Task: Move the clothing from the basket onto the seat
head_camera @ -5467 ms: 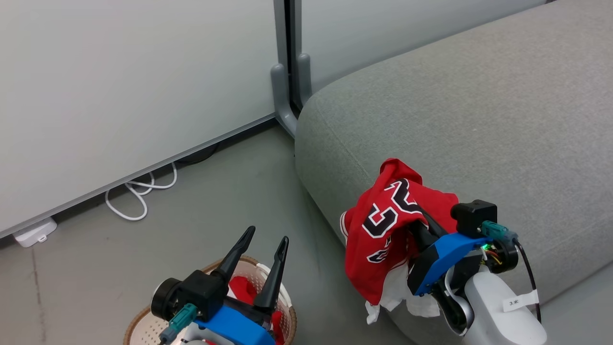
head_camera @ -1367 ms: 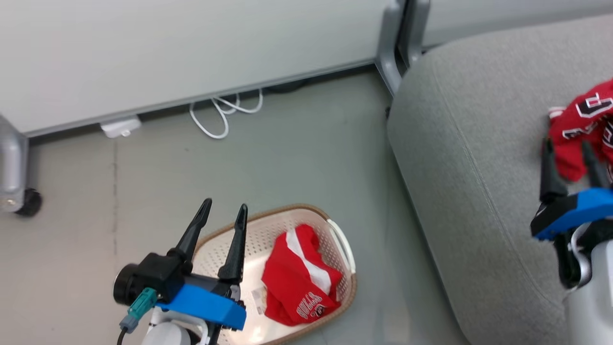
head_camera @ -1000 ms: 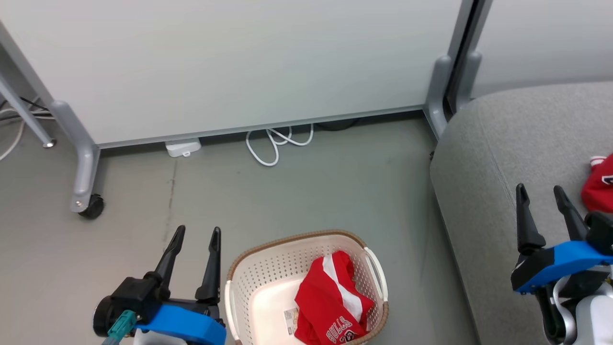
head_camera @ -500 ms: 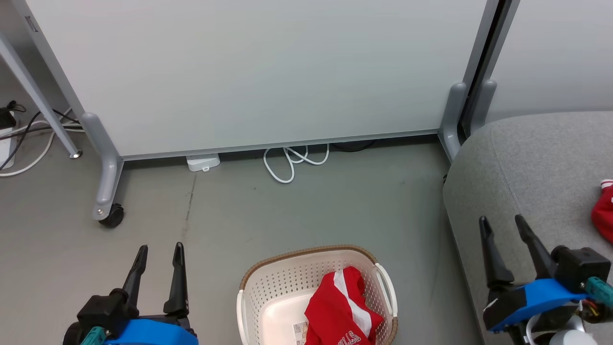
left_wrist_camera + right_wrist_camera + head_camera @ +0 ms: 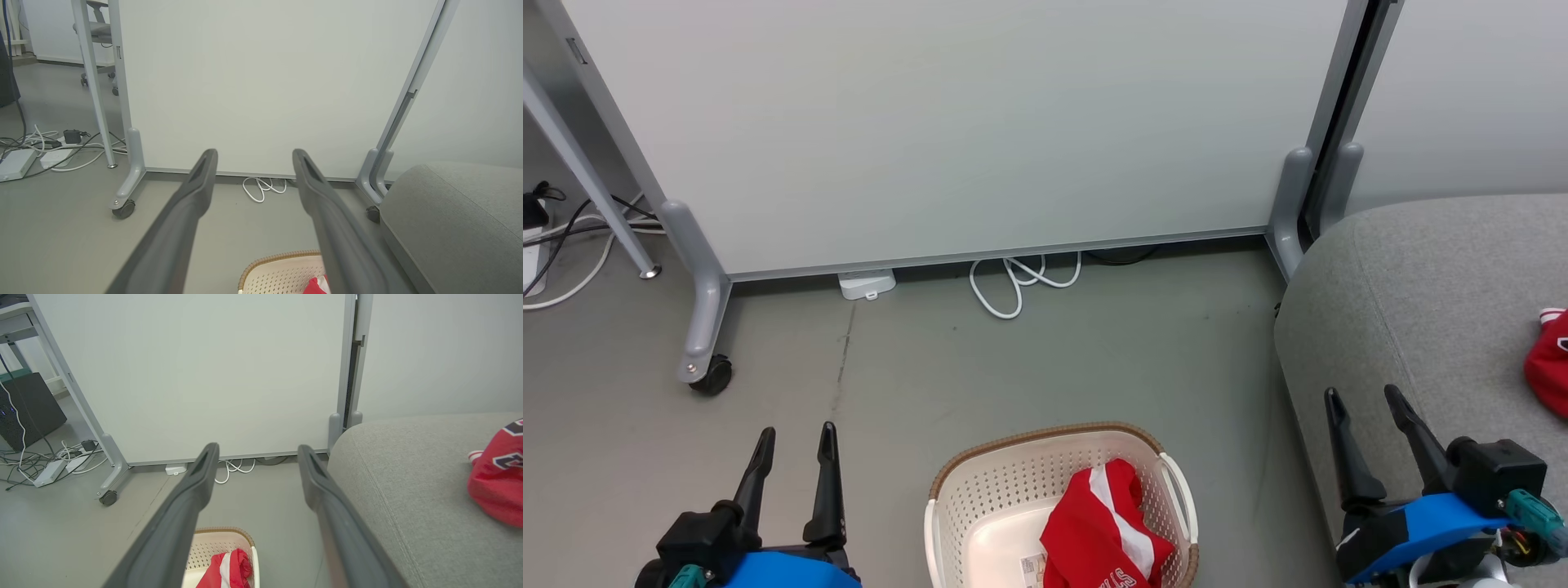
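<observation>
Head view: clothing apart from jaws

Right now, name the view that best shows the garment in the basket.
Head view: it sees most of the garment from above in the basket. Right wrist view catches its top; left wrist view just a red scrap.

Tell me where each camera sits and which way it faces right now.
Head: up high, looking down at floor, basket and seat; left gripper lower left, right gripper lower right, both open.
Left wrist: behind own spread fingers, facing the panel.
Right wrist: behind own spread fingers, facing the panel; red garment on the seat at right.
Shared: all three show basket, seat, white cable.
</observation>
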`<state>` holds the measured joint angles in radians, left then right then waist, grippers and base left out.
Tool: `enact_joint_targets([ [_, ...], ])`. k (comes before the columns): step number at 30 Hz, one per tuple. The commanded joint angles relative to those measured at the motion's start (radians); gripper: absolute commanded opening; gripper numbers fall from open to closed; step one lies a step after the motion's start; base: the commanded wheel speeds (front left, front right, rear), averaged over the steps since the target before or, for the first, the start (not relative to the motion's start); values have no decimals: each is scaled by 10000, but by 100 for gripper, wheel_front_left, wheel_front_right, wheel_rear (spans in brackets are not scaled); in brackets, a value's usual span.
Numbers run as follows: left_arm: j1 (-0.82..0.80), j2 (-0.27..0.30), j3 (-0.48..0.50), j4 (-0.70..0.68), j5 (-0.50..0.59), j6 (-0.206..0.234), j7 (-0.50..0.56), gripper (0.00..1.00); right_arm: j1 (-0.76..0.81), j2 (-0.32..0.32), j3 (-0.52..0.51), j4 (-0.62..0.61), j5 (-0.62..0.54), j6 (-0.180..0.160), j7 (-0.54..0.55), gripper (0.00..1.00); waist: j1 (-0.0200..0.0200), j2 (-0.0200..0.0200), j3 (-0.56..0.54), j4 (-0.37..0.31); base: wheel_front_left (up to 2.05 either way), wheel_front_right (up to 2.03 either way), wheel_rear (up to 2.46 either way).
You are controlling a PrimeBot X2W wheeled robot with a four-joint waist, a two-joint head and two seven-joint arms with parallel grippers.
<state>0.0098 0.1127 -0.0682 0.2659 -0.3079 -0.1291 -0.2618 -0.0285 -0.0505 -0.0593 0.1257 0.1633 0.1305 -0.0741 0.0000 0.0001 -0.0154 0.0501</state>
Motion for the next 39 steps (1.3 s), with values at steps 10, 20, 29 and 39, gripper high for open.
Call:
enact_joint_targets([
  [10, 42, -62, -101, 21, -17, -18, -48, 100, 86, 0, -63, 102, 121, 5, 67, 100, 0, -1, 73, -79, 0, 0, 0],
  [20, -81, -39, -260, -4, 28, -18, -48, 100, -101, 0, 48, 19, 219, 5, 166, 100, 0, -1, 374, -174, 0, 0, 0],
  [29, -1088, 12, -932, -38, 77, -18, -48, 100, -915, 1, 430, -378, 135, 5, 62, 100, 0, -1, 1830, -686, 0, 0, 0],
  [39, -2943, 411, -2004, 543, -24, -18, -48, 100, -2391, 1, 1034, -640, 21, 3, -266, 100, 0, -1, 4395, -1723, 0, 0, 0],
])
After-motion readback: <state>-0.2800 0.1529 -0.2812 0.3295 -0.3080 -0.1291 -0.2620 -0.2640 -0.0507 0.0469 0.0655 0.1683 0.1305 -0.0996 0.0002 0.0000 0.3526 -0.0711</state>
